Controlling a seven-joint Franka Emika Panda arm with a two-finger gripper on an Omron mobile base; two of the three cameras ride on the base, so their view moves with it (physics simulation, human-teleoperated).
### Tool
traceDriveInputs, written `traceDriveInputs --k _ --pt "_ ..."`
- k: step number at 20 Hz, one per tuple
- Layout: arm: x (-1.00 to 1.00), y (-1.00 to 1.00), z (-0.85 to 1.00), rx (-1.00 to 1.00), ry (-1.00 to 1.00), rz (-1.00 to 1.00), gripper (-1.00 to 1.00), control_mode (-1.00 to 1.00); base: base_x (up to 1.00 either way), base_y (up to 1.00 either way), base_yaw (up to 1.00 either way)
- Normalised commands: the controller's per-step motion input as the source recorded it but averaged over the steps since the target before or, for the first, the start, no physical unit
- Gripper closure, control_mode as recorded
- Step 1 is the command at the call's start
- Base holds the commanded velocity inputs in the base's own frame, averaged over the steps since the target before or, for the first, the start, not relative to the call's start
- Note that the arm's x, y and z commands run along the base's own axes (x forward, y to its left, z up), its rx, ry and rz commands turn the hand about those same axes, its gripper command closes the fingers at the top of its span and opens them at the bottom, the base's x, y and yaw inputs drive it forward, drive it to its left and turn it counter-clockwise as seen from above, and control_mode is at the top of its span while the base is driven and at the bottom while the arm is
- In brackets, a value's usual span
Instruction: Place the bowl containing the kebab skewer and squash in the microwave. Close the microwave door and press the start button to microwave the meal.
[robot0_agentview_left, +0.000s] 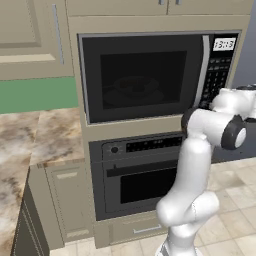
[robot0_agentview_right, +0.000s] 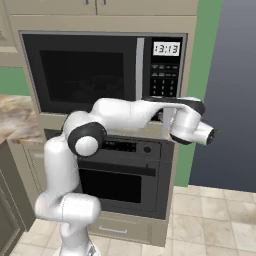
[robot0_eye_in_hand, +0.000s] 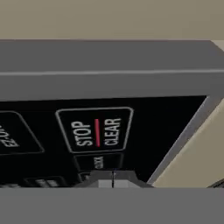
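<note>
Now the microwave door (robot0_agentview_left: 142, 77) is shut flat in its grey frame, and through the dark glass the wide bowl (robot0_agentview_left: 134, 86) shows only faintly inside the microwave (robot0_agentview_right: 107, 72), its contents too dim to make out. The arm reaches to the lower right corner of the keypad (robot0_agentview_right: 165, 82), below the clock (robot0_agentview_right: 166, 48), well to the right of the bowl. In the hand view the gripper (robot0_eye_in_hand: 113, 181), its two tips pressed together, sits just under the STOP/CLEAR button (robot0_eye_in_hand: 95, 130), close against the black panel.
</note>
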Motion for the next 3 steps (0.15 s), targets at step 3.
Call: traceDriveInputs --k 3 --pt "-0.05 0.94 -1.0 -0.29 -0.54 -0.6 1.0 -1.0 0.0 0.0 0.0"
